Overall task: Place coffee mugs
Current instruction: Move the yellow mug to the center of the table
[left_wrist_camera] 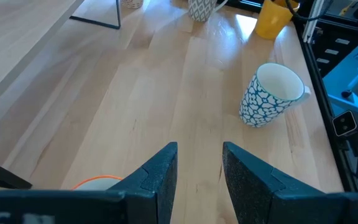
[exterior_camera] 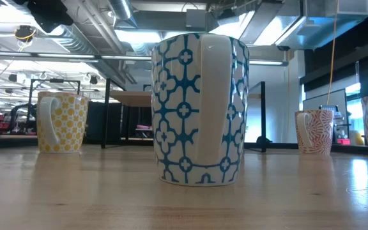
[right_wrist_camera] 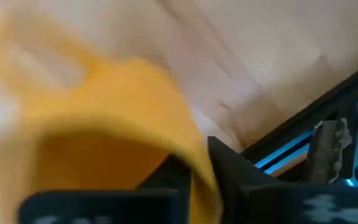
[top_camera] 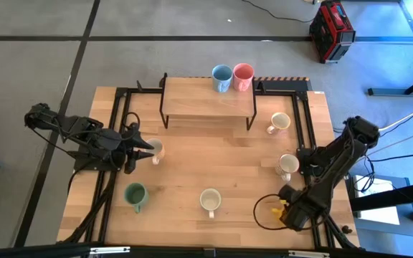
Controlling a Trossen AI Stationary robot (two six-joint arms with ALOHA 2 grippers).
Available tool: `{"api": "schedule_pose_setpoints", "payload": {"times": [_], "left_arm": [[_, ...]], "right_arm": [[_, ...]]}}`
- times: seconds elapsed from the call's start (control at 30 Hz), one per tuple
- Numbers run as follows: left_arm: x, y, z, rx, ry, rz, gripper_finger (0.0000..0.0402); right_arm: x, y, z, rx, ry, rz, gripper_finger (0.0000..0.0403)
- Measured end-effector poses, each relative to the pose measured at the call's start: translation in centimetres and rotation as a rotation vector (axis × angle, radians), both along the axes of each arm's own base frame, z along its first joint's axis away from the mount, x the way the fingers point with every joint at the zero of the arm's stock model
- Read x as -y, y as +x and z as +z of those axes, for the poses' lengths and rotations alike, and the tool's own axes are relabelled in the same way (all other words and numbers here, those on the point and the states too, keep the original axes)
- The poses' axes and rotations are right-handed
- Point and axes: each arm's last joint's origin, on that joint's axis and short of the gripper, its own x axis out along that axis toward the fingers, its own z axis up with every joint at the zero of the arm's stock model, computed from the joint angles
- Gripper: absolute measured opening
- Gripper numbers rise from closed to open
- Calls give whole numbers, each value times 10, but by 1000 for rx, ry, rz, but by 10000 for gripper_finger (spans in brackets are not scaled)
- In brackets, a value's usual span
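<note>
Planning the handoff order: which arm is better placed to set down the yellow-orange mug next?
Right. The right claw is already shut on the yellow-orange mug near the table's front right corner. The left claw hovers far across at a cream mug, fingers open.

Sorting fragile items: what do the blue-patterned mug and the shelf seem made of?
Blue-patterned mug: probably glazed ceramic, given its glossy white surface with printed blue tracery and thick handle. Shelf: light wood top with visible grain, on thin black legs, apparently metal.

Wooden table (top_camera: 214, 168) carries a small riser shelf (top_camera: 208, 100) (blue (top_camera: 221, 77) and pink mugs (top_camera: 243, 76) on top).
</note>
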Motion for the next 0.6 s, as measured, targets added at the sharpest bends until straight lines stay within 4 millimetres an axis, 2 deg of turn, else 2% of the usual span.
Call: {"api": "schedule_pose_setpoints", "payload": {"times": [0.17,0.33,0.47,0.6], "left_arm": [[0,0,0,0,0,0,123],[0,0,0,-4,2,0,123],[0,0,0,-5,2,0,123],[0,0,-1,-6,3,0,123]], "right_arm": [[-2,4,3,83,-6,85,15],[1,17,26,165,-85,141,8],[11,40,50,253,-99,225,5],[35,71,68,354,-166,319,4]]}}
